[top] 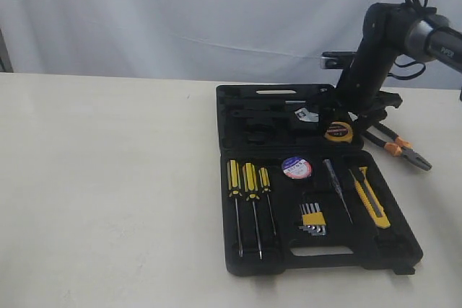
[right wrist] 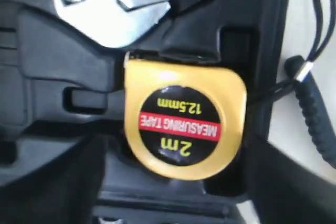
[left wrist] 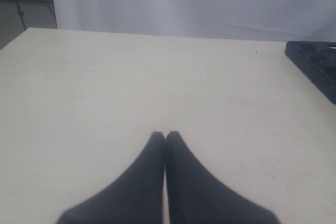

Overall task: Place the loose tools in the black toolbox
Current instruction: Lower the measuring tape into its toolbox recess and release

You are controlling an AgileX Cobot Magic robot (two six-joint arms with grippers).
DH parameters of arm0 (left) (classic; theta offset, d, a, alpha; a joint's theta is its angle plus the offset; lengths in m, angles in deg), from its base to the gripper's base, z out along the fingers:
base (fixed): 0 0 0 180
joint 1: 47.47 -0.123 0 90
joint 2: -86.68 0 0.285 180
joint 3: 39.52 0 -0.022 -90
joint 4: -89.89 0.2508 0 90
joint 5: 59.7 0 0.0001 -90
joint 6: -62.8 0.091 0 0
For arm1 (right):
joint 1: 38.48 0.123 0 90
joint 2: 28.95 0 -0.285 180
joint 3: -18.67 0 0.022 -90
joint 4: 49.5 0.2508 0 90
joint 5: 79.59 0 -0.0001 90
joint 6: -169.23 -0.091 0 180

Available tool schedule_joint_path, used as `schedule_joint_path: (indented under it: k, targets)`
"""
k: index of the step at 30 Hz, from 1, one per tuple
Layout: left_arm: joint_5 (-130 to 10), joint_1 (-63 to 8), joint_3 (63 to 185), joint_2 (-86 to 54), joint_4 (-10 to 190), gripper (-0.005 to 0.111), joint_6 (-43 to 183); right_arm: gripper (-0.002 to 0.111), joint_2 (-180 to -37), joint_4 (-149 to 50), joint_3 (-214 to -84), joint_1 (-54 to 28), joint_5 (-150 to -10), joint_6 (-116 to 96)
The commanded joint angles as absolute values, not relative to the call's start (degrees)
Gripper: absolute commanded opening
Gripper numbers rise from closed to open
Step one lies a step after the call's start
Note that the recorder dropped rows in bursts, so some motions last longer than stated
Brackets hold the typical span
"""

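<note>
The black toolbox [top: 238, 135] lies open on the table. The round yellow tape measure [top: 338, 132] [right wrist: 184, 121] rests in a recess of its far half. My right gripper [top: 355, 115] [right wrist: 173, 203] hovers just over it, open, its dark fingers [right wrist: 47, 182] spread to either side and not touching it. The black-handled pliers [top: 401, 148] lie on the table right of the box. The utility knife [top: 370, 198] and the small tape roll [top: 297, 168] sit in the near half. My left gripper [left wrist: 165, 136] is shut and empty over bare table.
Three striped screwdrivers [top: 249, 192], a hex-key set [top: 312, 219] and a thin awl [top: 336, 185] sit in the near half. A silver wrench [top: 305, 115] [right wrist: 115, 3] lies beside the tape measure. The toolbox corner [left wrist: 315, 64] shows far off in the left wrist view.
</note>
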State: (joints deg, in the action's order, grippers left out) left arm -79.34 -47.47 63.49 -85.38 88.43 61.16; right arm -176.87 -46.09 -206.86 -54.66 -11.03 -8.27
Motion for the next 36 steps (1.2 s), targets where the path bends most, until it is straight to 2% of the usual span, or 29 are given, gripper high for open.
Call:
schedule_joint_path:
  k: [1, 2, 3, 8, 36]
  targets:
    - [-79.32, -47.10, 63.26, -85.54, 88.42, 0.000, 61.06, 0.015, -174.99, -45.30, -206.61, -54.80, -12.27, -7.79]
    - [-79.32, -47.10, 63.26, -85.54, 88.42, 0.000, 61.06, 0.002, -174.99, -45.00, -206.61, -54.80, -12.61, -7.69]
    - [-79.32, -47.10, 63.26, -85.54, 88.42, 0.000, 61.06, 0.000, -174.99, -44.89, -206.61, -54.80, -13.47, -6.86]
    - [-79.32, -47.10, 63.26, -85.54, 88.16, 0.000, 61.06, 0.000, -177.64, -45.82, -206.61, -54.80, -17.64, -6.47]
    - [-79.32, -47.10, 63.26, -85.54, 88.16, 0.000, 61.06, -0.001, -178.32, -44.99, -206.61, -55.03, -14.75, -5.20]
